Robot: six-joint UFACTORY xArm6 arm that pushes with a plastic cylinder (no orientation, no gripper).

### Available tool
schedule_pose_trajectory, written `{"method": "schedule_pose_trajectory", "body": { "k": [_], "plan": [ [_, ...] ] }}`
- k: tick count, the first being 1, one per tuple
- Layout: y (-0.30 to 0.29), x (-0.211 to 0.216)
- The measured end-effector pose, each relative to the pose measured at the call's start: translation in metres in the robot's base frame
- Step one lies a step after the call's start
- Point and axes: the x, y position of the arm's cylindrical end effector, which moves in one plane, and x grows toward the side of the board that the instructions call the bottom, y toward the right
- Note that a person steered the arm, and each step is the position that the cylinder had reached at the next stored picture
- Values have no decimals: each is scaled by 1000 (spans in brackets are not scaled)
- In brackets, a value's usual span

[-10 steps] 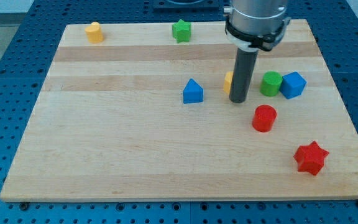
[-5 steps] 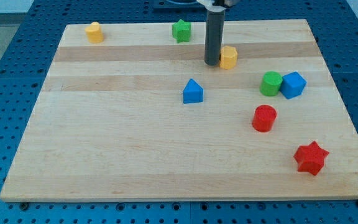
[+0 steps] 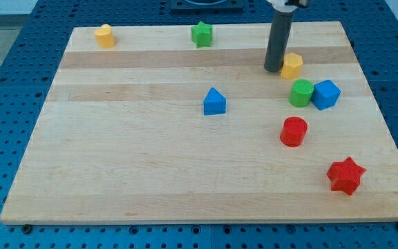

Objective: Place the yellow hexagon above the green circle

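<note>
Progress: the yellow hexagon (image 3: 292, 66) sits toward the view's top from the green circle (image 3: 300, 93), just beside it and slightly toward the view's left of it. The two look close together, with a thin strip of board between them as far as I can tell. I judge the placement essentially achieved; what may remain is a small nudge toward the view's right to centre the hexagon squarely over the circle, if stricter alignment is wanted.

End piece: this rig carries no pincer, so there is nothing to open, close or grip. It ends in a dark rod, and my tip (image 3: 273, 70) rests on the board at the hexagon's side facing the view's left, touching it or very nearly so; I cannot settle which. Relative to the green circle, the tip lies up and to the view's left, clear of it.

Surroundings, placed from the green circle: a blue block (image 3: 325, 94) touches or nearly touches it on the view's right; a red cylinder (image 3: 294, 131) lies below it. Any further push on the hexagon risks driving it into the circle and disturbing the blue block.
</note>
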Motion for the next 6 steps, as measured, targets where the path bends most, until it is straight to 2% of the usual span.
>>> {"method": "schedule_pose_trajectory", "body": {
  "k": [3,6],
  "plan": [
    [3,43],
    [33,7]
  ]
}}
